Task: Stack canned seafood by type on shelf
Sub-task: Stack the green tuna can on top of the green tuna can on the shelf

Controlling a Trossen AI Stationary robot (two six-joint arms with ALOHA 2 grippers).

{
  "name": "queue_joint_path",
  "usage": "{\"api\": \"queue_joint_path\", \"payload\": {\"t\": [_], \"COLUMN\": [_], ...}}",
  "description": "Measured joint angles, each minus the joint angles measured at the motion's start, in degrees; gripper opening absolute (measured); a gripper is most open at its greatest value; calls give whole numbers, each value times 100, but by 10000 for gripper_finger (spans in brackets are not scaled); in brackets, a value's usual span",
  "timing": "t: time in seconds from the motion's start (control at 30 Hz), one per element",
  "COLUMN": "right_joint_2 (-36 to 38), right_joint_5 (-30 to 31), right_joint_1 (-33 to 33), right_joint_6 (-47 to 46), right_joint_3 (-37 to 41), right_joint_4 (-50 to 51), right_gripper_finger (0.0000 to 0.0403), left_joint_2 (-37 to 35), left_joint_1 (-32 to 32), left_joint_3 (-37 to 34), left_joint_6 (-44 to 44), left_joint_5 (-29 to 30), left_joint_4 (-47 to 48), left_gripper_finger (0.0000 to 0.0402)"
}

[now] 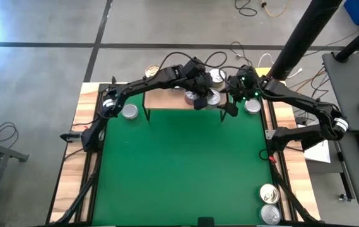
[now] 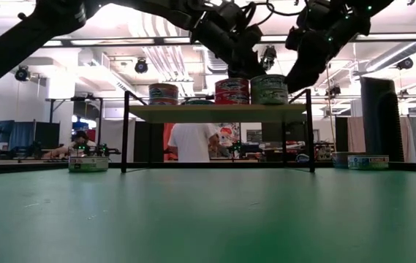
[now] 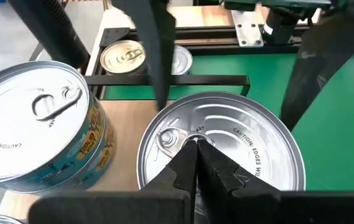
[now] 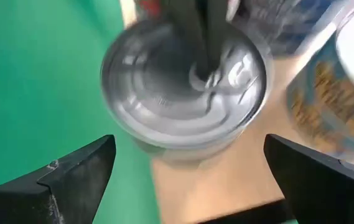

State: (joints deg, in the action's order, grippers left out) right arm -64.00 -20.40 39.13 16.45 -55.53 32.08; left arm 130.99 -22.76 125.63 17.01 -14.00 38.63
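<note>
Two dark arms are crowded over the far edge of the worktop (image 1: 179, 170), which is covered in green with a wooden border. Next biggest thing is the shelf (image 2: 218, 113), a light-wood board on thin black legs standing at the back of the green. From the low view I can see three stacks of tins on it: one toward the left (image 2: 163, 93), a red-labelled one in the middle (image 2: 232, 90) and a green-labelled one at the right (image 2: 269, 89).

The left tool (image 3: 196, 144) is pinched fully closed, holding nothing, its tips resting on the shiny lid of the silver tin (image 3: 220, 146) by the pull tab, near the shelf's edge. Just beside that sits a blue-sided tin (image 3: 37, 127). The right tool (image 4: 189, 168) is spread wide, one finger either side of that same silver tin without touching it, as far as I can tell.

Loose cans are scattered about too: one on the green at the left near a shelf leg (image 1: 129, 111), two past the right end of the shelf (image 1: 252, 106), and a pair at the near right corner (image 1: 269, 193).

Smallest bit: someone in a white shirt (image 2: 191, 140) stands in the room behind the shelf.
</note>
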Motion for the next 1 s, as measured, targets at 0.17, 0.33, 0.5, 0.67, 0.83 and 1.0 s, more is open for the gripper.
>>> {"api": "queue_joint_path", "payload": {"t": [0.17,0.33,0.5,0.67,0.83,1.0], "right_joint_2": [0,21,26,23,19,19], "right_joint_5": [236,328,397,373,343,345], "right_joint_1": [-12,-13,-11,-24,-26,-26], "right_joint_6": [57,36,83,148,206,-42], "right_joint_3": [-247,-670,-1117,-1187,-983,-697], "right_joint_4": [664,920,906,450,252,-301], "right_gripper_finger": [399,400,400,386,323,250], "left_joint_2": [27,64,136,-441,-1448,-2032], "left_joint_1": [4,11,58,85,115,201], "left_joint_3": [8,347,887,758,719,-155], "left_joint_6": [28,50,186,158,259,364], "left_joint_5": [0,15,-191,-580,-643,-236], "left_joint_4": [1,13,89,-110,688,1775], "left_gripper_finger": [0,0,0,0,0,0]}}
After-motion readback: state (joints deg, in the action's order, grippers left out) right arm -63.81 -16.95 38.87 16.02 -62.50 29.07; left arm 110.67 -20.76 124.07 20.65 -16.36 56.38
